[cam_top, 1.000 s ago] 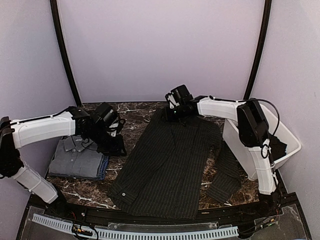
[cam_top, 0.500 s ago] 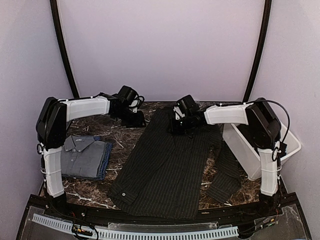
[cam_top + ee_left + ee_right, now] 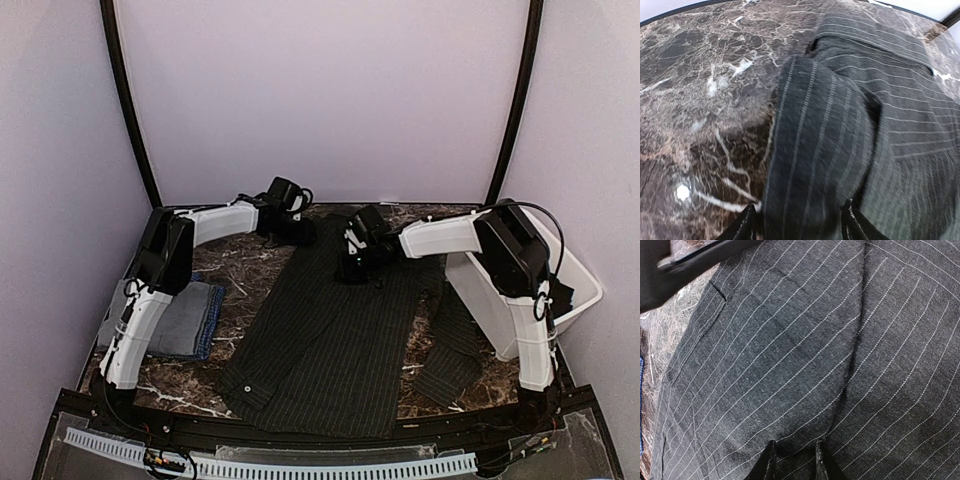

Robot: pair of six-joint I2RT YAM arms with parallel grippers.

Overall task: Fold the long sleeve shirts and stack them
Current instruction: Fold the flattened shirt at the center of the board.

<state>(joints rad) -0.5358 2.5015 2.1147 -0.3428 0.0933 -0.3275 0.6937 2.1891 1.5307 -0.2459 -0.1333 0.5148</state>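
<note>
Marble table (image 3: pixel 240 270): dark brown stone with pale veins; everything below lies on it
Pinstriped shirt (image 3: pixel 330 340): charcoal-black cloth with fine pale stripes; spread flat across the middle of the table, narrow end far, wide end at the near edge; a sleeve trails down its right side, just beside the tub
Plastic tub (image 3: pixel 582 290): white, rectangular; stands at the table's right edge, partly hidden by the right arm
Grey shirt (image 3: pixel 170 318): plain, folded; lies at the left side, apart from the pinstriped shirt
Blue shirt (image 3: pixel 212 322): folded beneath the grey shirt; only its right edge shows
Left gripper (image 3: pixel 303 236): at the far left corner of the pinstriped shirt; fingers (image 3: pixel 747 226) stand apart, either side of a ridge of cloth; cannot tell whether they press it
Right gripper (image 3: pixel 352 270): low on the shirt's upper middle; fingers (image 3: pixel 767 462) drawn close, but still a little apart on the striped cloth
</note>
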